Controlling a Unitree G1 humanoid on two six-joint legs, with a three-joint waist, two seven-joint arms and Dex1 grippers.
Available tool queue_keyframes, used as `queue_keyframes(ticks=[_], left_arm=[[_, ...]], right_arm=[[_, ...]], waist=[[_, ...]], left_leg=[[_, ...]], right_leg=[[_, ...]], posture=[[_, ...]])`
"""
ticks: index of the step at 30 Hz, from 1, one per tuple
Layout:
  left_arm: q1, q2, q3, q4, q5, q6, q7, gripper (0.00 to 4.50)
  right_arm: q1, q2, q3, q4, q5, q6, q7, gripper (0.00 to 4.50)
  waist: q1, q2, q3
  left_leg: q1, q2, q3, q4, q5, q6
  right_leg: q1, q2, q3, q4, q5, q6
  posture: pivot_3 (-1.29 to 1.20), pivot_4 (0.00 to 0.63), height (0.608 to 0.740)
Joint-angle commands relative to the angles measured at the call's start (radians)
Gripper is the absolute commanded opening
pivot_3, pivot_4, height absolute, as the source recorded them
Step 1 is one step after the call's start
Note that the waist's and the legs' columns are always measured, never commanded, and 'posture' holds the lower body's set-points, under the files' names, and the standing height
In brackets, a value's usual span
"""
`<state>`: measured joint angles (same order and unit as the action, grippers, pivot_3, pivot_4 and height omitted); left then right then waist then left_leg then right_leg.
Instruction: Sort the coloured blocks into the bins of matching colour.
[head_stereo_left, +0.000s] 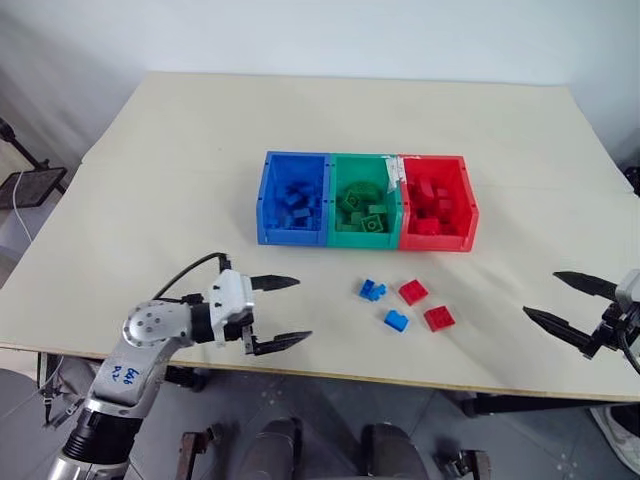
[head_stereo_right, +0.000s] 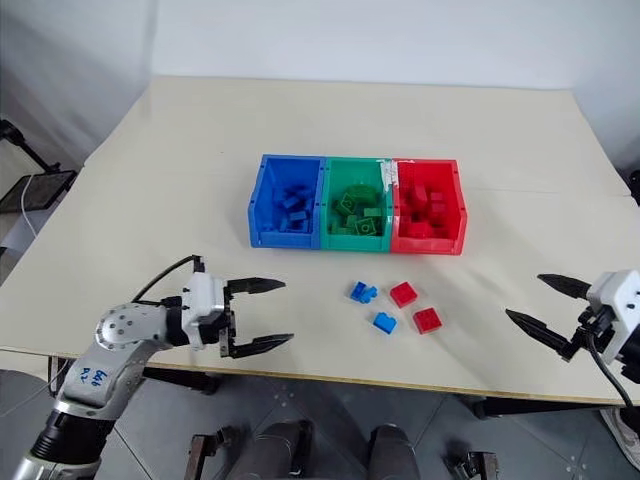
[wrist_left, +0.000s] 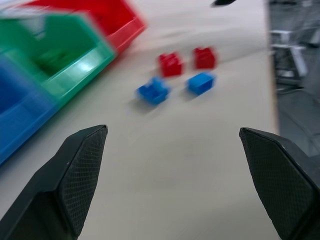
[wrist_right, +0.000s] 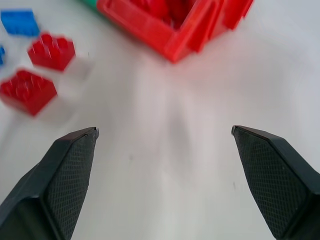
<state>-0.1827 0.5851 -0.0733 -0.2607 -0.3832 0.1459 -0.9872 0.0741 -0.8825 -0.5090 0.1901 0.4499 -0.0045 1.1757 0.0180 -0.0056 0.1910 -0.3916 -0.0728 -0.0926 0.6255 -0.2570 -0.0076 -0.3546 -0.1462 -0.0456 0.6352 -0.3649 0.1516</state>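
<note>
Pale and bare but for the work, the desk (head_stereo_left: 180, 180) carries the three joined bins in a row near its middle: the blue bin (head_stereo_left: 293, 199), the green bin (head_stereo_left: 364, 203) and the red bin (head_stereo_left: 436, 203), each already holding bricks of its own colour. Four bricks lie loose just in front of them, close together: a blue brick (head_stereo_left: 372, 290), a second blue brick (head_stereo_left: 396, 321), a red brick (head_stereo_left: 412, 292) and a second red brick (head_stereo_left: 438, 318). The left gripper (head_stereo_left: 278, 313) hangs at the near edge, well to the left of the cluster, its fingers spread wide and holding nothing; the right gripper (head_stereo_left: 566, 302) sits out to the right, likewise wide open and empty. The chief risk, I judge, is the tight spacing: wide fingers closing on one brick could nudge or catch its neighbour, pushing it toward the near edge or carrying a wrong colour along. Both arms reaching in together could also collide over the cluster.
</note>
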Motion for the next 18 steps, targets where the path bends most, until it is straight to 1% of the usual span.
queue_keyframes(ticks=[1,4,8,10,14,17,18], left_arm=[[-0.021,-0.001,0.014,0.007,0.012,-0.019,0.011,4.5],[-0.013,0.016,0.042,0.029,0.021,-0.038,0.017,4.5],[0.049,0.074,0.121,0.037,-0.007,-0.06,-0.019,4.5],[0.071,0.096,0.154,0.045,-0.02,-0.063,-0.034,4.5],[0.094,0.114,0.179,0.04,-0.023,-0.068,-0.041,4.5],[0.11,0.116,0.187,0.02,-0.023,-0.065,-0.037,4.5],[0.119,0.116,0.19,0.011,-0.022,-0.065,-0.032,4.5]], right_arm=[[-0.058,-0.013,0.052,-0.024,-0.003,-0.029,0.036,4.47],[-0.136,-0.016,0.143,-0.035,-0.004,-0.003,0.088,4.47],[-0.252,-0.034,0.3,-0.04,-0.018,0.045,0.213,4.47],[-0.321,-0.022,0.389,0.005,-0.062,0.011,0.28,4.47],[-0.43,0.002,0.524,0.13,-0.142,-0.061,0.392,4.47],[-0.484,-0.004,0.617,0.213,-0.17,-0.116,0.434,4.47],[-0.497,-0.002,0.638,0.235,-0.168,-0.124,0.437,4.3]], waist=[[-0.004,0.0,0.0],[-0.01,0.0,0.0],[-0.016,0.0,0.0],[-0.017,0.0,0.0],[-0.012,0.0,0.0],[-0.009,0.0,0.0],[-0.009,0.001,0.0]], left_leg=[[0.0,0.0,0.0,0.001,0.0,0.0],[0.0,0.0,-0.001,0.002,0.0,0.0],[0.0,0.0,-0.003,0.002,0.0,0.0],[0.0,0.0,-0.003,0.002,-0.001,0.0],[-0.001,0.0,-0.004,0.003,-0.001,0.0],[-0.001,-0.001,-0.005,0.003,-0.001,0.001],[-0.001,-0.001,-0.005,0.003,-0.001,0.0]], right_leg=[[0.0,0.0,0.0,0.0,0.0,0.0],[0.0,0.0,0.0,0.0,0.0,0.0],[0.0,0.0,0.0,0.001,0.0,0.0],[0.0,0.0,0.0,0.001,0.0,0.0],[0.001,-0.001,0.0,0.0,0.0,0.0],[0.001,-0.001,0.0,-0.001,0.0,0.0],[0.001,-0.001,-0.001,-0.002,0.0,0.0]], posture=[[0.0,0.15,0.74],[0.0,0.15,0.74],[0.0,0.15,0.74],[0.0,0.15,0.74],[0.0,0.15,0.74],[0.0,0.15,0.74],[0.0,0.15,0.74]])
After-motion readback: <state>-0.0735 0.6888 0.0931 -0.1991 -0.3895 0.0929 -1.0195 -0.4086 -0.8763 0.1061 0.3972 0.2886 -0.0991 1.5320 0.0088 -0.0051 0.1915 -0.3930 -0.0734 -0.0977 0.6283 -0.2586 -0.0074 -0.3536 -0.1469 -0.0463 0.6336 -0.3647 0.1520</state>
